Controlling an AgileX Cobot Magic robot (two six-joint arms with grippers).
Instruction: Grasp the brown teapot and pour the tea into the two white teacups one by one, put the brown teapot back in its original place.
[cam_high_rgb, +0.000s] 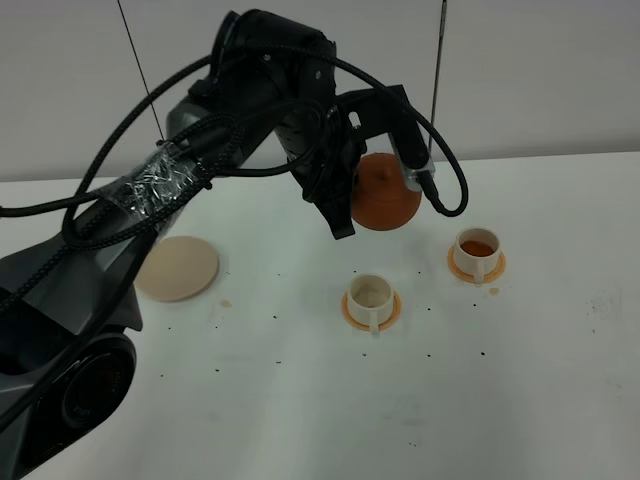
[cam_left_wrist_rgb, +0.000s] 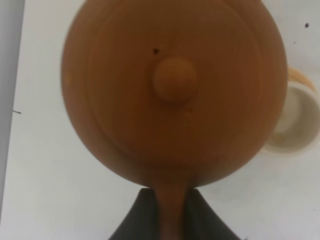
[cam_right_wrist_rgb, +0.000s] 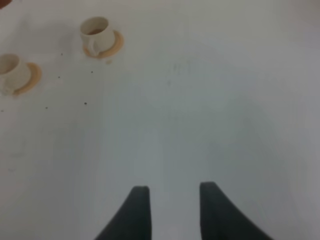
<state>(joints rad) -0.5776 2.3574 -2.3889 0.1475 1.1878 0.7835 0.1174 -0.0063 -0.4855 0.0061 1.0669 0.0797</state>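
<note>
left pincer (cam_left_wrist_rgb: 172, 222): clamped on the loop handle (cam_left_wrist_rgb: 172, 205) of the squat round reddish-brown clay teapot (cam_high_rgb: 385, 195); dark fingers (cam_left_wrist_rgb: 142, 220) press the handle from both sides
teapot vs left pincer: round body sits straight ahead of the fingertips, lid knob (cam_left_wrist_rgb: 175, 80) faces the wrist camera, pot fills most of that view
teapot place: up in the air, off the white table (cam_high_rgb: 300, 400); in the high view it hangs behind the two cups, roughly between them; spout not visible, tilt hard to judge
right pincer (cam_right_wrist_rgb: 175, 200): jaws apart, nothing between them, over bare table, well apart from teapot and cups
near small off-white cylindrical cup (cam_high_rgb: 372, 297): on a round orange saucer (cam_high_rgb: 394, 312), inside looks pale, handle toward the camera
far small off-white cylindrical cup (cam_high_rgb: 477, 250): on its own orange saucer, brown tea inside
round flat cream-beige plate (cam_high_rgb: 177, 268): on the table at the left, well apart from the teapot, partly behind the left arm
left wrist extra: one cup on a saucer peeks past the teapot's edge, lower than the pot; cannot tell which cup
</note>
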